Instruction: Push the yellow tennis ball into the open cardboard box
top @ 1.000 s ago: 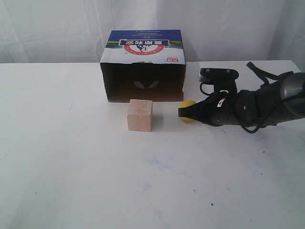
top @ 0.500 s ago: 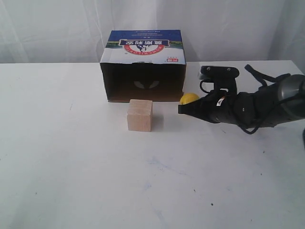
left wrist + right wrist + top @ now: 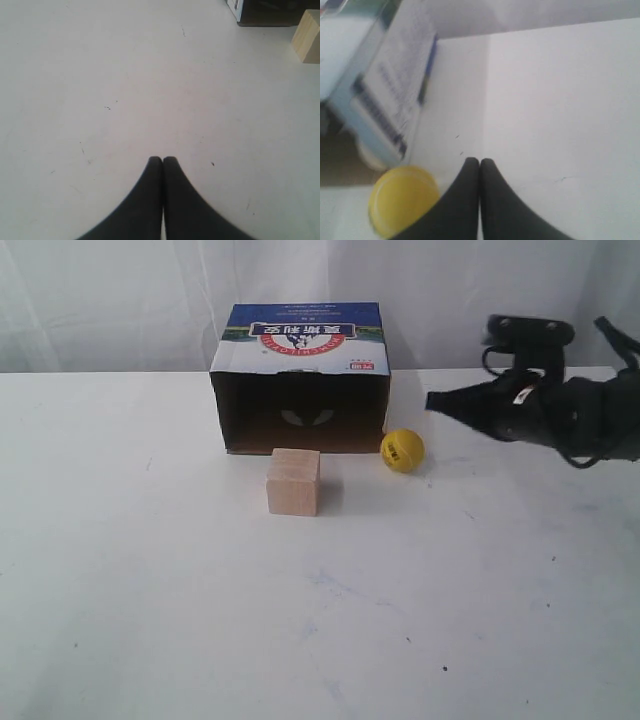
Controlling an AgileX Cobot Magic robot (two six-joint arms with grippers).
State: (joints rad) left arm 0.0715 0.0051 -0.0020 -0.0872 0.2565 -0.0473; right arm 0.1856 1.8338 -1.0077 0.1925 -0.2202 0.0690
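Scene: a white table (image 3: 300,630) is seen before a pale curtain (image 3: 120,300), with three objects grouped near its far edge.

Yellow tennis ball (image 3: 402,450): it is found on the table outside the open cardboard box (image 3: 300,340), just beside the right front corner of the opening. Whether ball and carton touch cannot be told. A small dark printed mark is visible on the ball's face, too small to be read.

Box: the carton is laid with its dark inside turned toward the camera. Its top is printed in blue, white and red. A red band with white characters is shown upside down, and a small red mark is placed at the top's right front corner. None of this lettering can be made out.

Box side, right wrist view (image 3: 395,95): rows of dark print on a pale panel are shown, blurred beyond reading.

Wooden cube (image 3: 293,481): it is set in front of the box opening, left of the ball and apart from it.

Right gripper (image 3: 432,400): it is held above the table to the right of the box, higher than the ball and clear of it. Its fingers are pressed together with nothing between them. In the right wrist view the ball (image 3: 402,200) is seen close beside the black fingers (image 3: 470,200).

Left gripper (image 3: 162,160): it is closed on nothing over bare table, well away from the cube (image 3: 307,42) and the box corner (image 3: 265,12).
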